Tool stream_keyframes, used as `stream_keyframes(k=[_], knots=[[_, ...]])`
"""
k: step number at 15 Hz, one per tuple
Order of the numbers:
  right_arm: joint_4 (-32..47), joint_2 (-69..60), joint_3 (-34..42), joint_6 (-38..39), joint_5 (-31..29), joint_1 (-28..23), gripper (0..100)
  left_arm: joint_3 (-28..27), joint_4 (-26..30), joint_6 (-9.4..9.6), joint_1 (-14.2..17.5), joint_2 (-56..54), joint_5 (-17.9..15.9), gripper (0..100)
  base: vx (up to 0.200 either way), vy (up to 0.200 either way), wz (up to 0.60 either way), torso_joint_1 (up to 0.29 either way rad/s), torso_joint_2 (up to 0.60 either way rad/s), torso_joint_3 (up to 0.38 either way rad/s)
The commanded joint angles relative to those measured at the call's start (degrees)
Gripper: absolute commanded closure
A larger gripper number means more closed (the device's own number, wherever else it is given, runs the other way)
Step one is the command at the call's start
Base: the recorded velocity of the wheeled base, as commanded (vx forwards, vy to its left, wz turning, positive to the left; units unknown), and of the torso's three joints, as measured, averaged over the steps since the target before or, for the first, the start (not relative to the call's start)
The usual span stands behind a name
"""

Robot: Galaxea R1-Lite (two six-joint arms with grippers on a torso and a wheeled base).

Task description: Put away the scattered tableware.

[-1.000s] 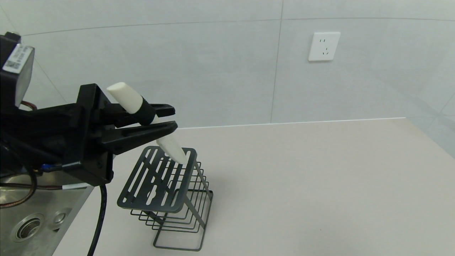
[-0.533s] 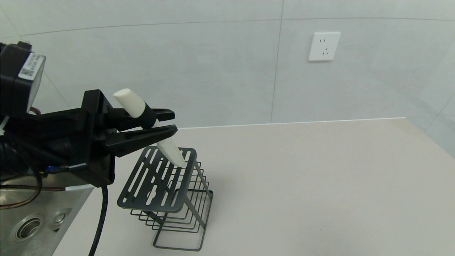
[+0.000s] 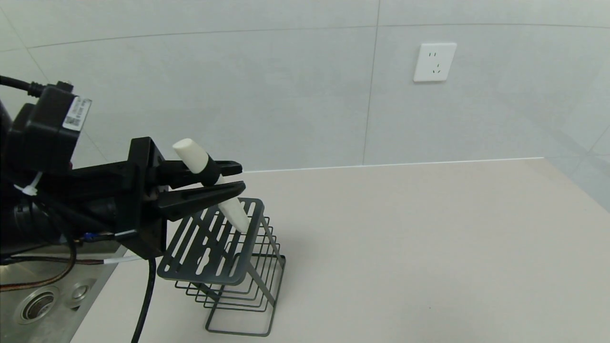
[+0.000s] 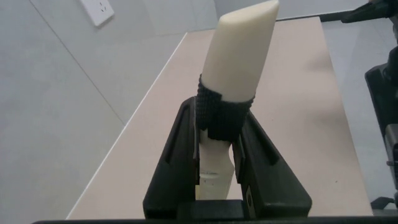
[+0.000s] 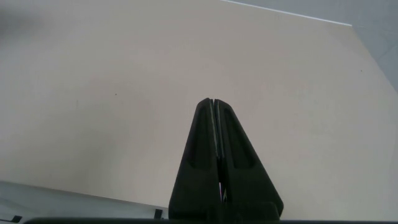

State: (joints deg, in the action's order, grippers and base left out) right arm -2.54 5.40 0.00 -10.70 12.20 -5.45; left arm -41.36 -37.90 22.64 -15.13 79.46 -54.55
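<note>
Head view, nearest first: beside the sink (image 3: 43,295), the left gripper (image 3: 238,177) stays clamped on the white knife (image 3: 232,209) at its black collar. Over the last second it has moved forward and lower, bringing the blade tip to the slotted top of the rack (image 3: 205,247). Insertion looks close. The knife's long axis is steeply tilted, handle up and back, tip down at the rack. Over the counter (image 3: 429,247), the right gripper (image 5: 214,102) has its fingers pressed together, holding nothing.

Beige tabletop (image 3: 429,247) noted, matte and plain. One dark wire rack (image 3: 206,252) is stood on it near the left end. Steel sink (image 3: 47,286) is set in beside.
</note>
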Motion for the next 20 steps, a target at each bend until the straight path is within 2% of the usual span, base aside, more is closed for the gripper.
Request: stream_keyframes(k=[1, 4, 7, 17, 20], knots=[[0.0, 0.2, 0.0, 0.0, 0.0, 0.0, 100, 0.7, -0.9, 0.04, 0.0, 1.6, 0.1, 100, 0.000, 0.000, 0.00, 0.000, 0.00, 0.000], [0.0, 0.2, 0.0, 0.0, 0.0, 0.0, 100, 3.6, -6.0, 0.04, 0.1, 3.9, 0.4, 100, 0.000, 0.000, 0.00, 0.000, 0.00, 0.000], [0.0, 0.2, 0.0, 0.0, 0.0, 0.0, 100, 4.3, -9.7, 0.04, 0.1, 6.1, 0.4, 100, 0.000, 0.000, 0.00, 0.000, 0.00, 0.000], [0.0, 0.2, 0.0, 0.1, 0.0, 0.1, 100, 7.5, -11.0, 0.13, 0.1, 6.6, 0.5, 100, 0.000, 0.000, 0.00, 0.000, 0.00, 0.000], [0.0, 0.2, 0.0, 0.1, 0.0, 0.0, 100, 8.2, -11.0, 0.13, 0.1, 6.6, 1.8, 100, 0.000, 0.000, 0.00, 0.000, 0.00, 0.000]])
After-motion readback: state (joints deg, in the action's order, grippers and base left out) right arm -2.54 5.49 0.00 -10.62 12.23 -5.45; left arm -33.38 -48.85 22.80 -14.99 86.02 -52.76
